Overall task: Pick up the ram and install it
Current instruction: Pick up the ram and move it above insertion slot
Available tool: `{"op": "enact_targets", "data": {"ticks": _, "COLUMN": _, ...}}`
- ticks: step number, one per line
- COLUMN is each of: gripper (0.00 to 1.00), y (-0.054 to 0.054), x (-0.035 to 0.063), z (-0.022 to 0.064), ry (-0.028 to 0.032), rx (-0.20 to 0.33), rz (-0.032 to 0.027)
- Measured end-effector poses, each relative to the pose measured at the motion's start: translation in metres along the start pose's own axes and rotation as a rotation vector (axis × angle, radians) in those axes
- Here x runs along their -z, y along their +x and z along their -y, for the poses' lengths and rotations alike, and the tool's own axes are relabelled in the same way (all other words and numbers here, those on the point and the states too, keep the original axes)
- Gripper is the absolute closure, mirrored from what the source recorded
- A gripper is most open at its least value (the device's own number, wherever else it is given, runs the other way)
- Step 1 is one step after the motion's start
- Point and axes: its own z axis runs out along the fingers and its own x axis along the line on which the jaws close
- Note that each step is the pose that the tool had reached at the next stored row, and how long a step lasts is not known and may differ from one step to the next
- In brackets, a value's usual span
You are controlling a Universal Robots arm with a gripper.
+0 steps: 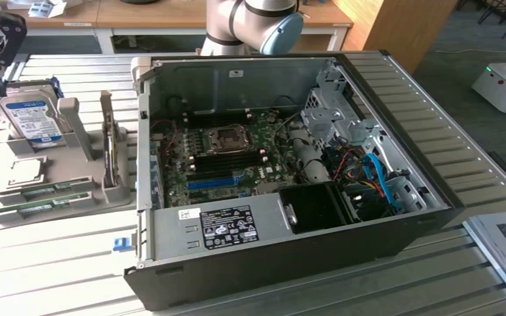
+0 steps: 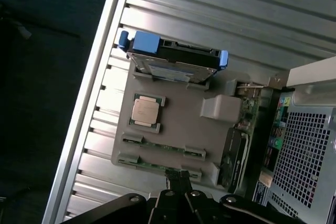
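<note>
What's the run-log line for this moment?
gripper: shut, empty | over: ram in grey holder | ram: not picked | PC case: open

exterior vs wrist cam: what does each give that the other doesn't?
Exterior: inside of the open black computer case, green motherboard, long blue plastic slot. Wrist: shut black gripper poised over one thin green ram stick. Both: grey plastic tray, its ram sticks, blue-and-white labelled silver hard drive, square silver processor chip.
</note>
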Motion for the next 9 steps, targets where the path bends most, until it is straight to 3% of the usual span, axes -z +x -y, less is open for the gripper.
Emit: {"op": "enact_targets", "data": {"ticks": 9, "gripper": 0.9, "y": 0.0, "x": -0.0001, "z": 0.0, "ry": 0.0006, "rx": 0.078, "rz": -0.0033}}
